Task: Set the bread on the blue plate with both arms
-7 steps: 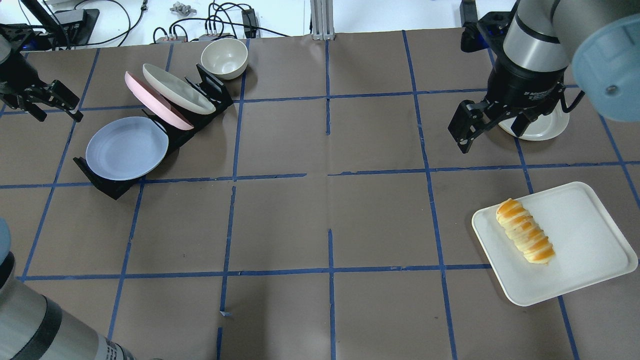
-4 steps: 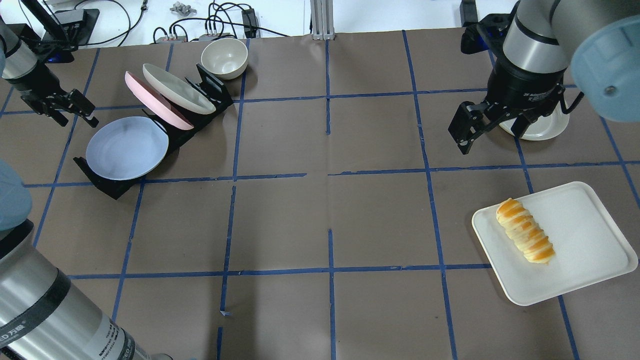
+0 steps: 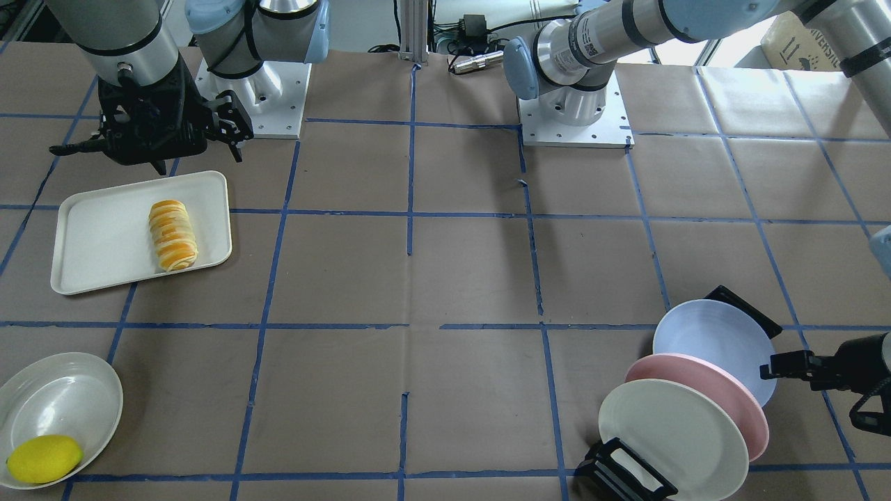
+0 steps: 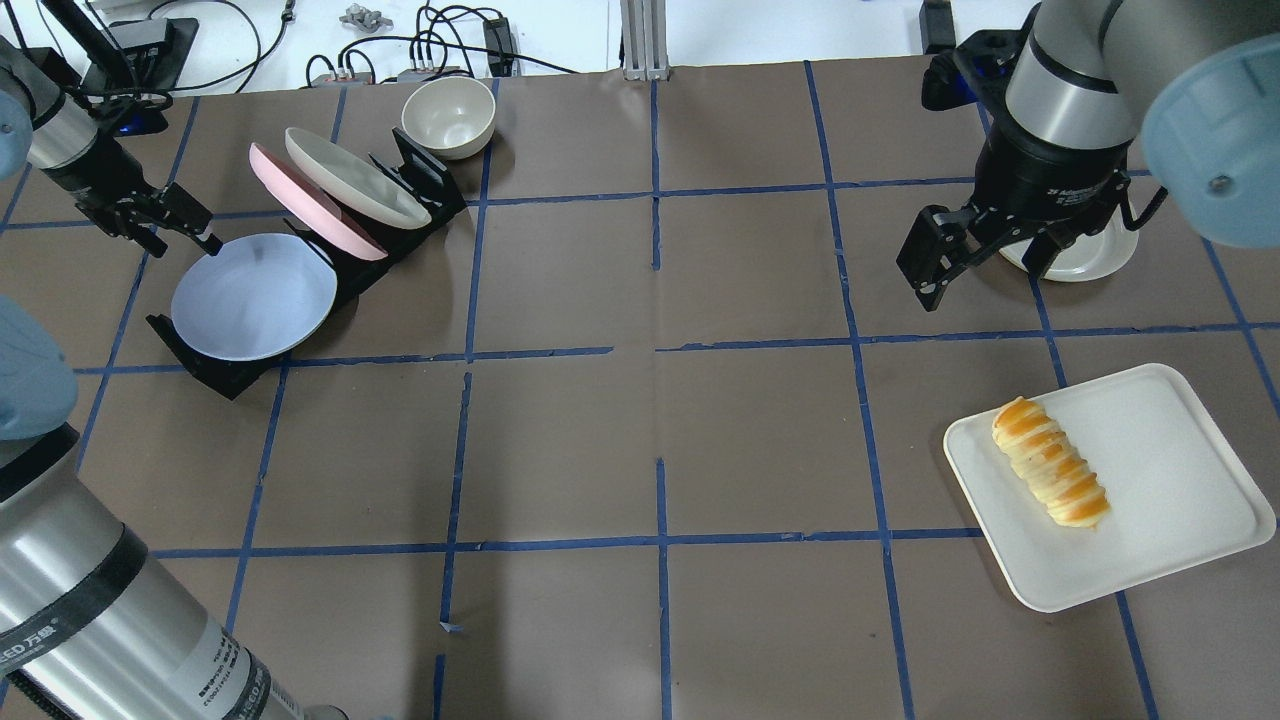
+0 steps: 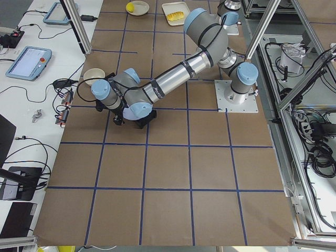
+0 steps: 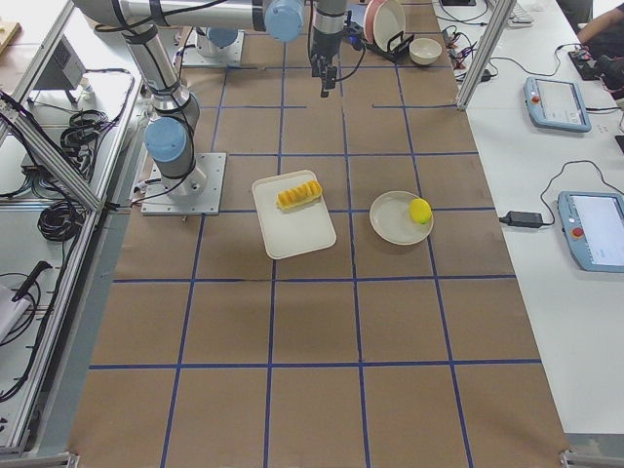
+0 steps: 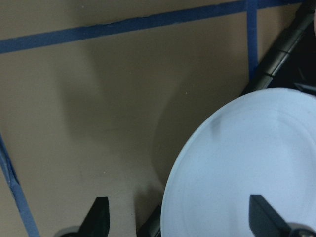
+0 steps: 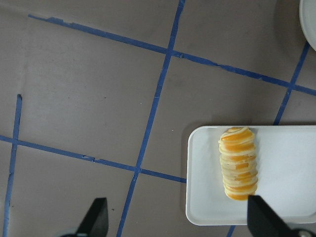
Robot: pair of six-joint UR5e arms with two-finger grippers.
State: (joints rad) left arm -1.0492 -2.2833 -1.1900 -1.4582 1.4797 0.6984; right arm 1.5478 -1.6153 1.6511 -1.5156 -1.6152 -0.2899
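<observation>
The bread (image 4: 1050, 475), an orange-and-cream striped roll, lies on a white tray (image 4: 1175, 480) at the right; it also shows in the front view (image 3: 172, 234) and the right wrist view (image 8: 239, 169). The blue plate (image 4: 254, 296) leans in the front slot of a black rack (image 4: 215, 375). My left gripper (image 4: 180, 240) is open at the plate's upper left rim. In the left wrist view (image 7: 180, 219) the plate (image 7: 247, 173) lies partly between the fingers. My right gripper (image 4: 985, 275) is open and empty, high above the table beyond the tray.
A pink plate (image 4: 310, 200) and a cream-white plate (image 4: 355, 177) lean in the same rack behind the blue one. A cream bowl (image 4: 449, 115) stands beyond the rack. A white dish (image 3: 59, 400) with a yellow lemon (image 3: 43, 458) sits past the tray.
My left gripper has moved right and slightly down, from the table's left edge to the blue plate's rim. The right gripper has barely moved. Bread and plates are unmoved.
</observation>
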